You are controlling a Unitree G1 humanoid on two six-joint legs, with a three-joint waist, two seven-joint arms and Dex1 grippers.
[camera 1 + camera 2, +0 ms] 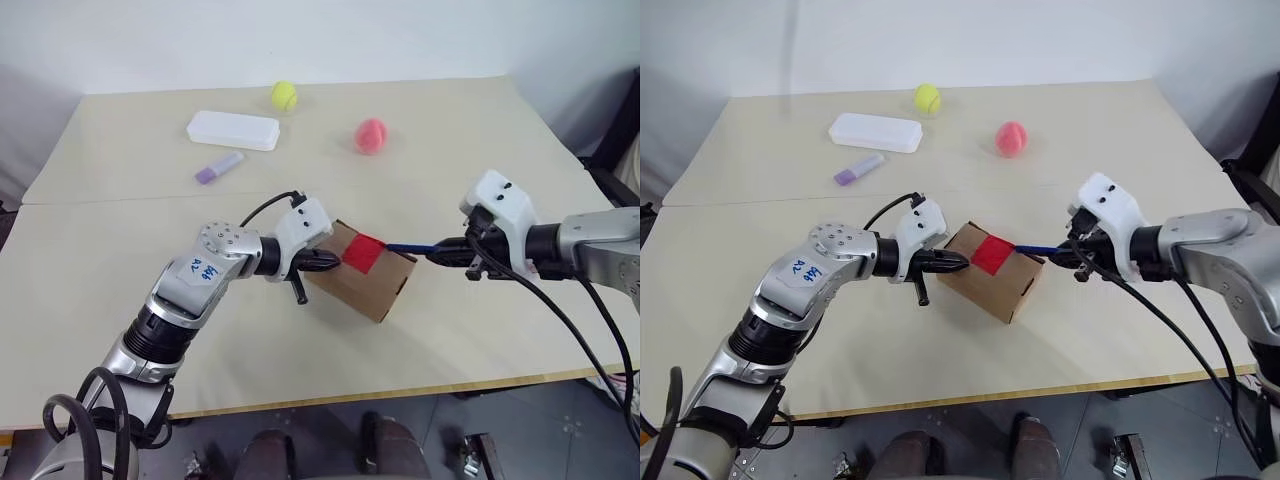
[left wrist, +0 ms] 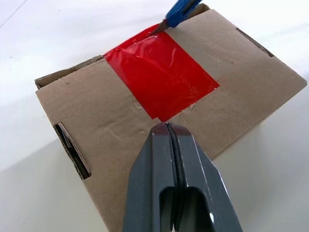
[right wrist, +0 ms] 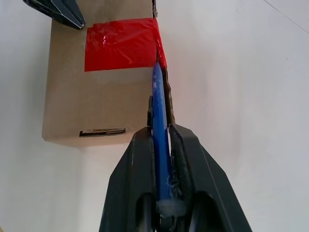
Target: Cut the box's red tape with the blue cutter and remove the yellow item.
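With the left fingers (image 2: 175, 159) pressed together bracing the box (image 1: 362, 272) mid-frame, the right fingers (image 3: 145, 159) pinching the blue cutter (image 3: 160, 121) at the red tape (image 2: 159, 77) edge could shove the box aside.

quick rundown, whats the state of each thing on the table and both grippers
box: closed, flaps taped
red tape: uncut as far as visible
blue cutter: held, tip at the tape's edge
left gripper: shut, tips on the box top
right gripper: shut on the blue cutter
white case: closed, lying flat
lilac marker: capped, lying flat
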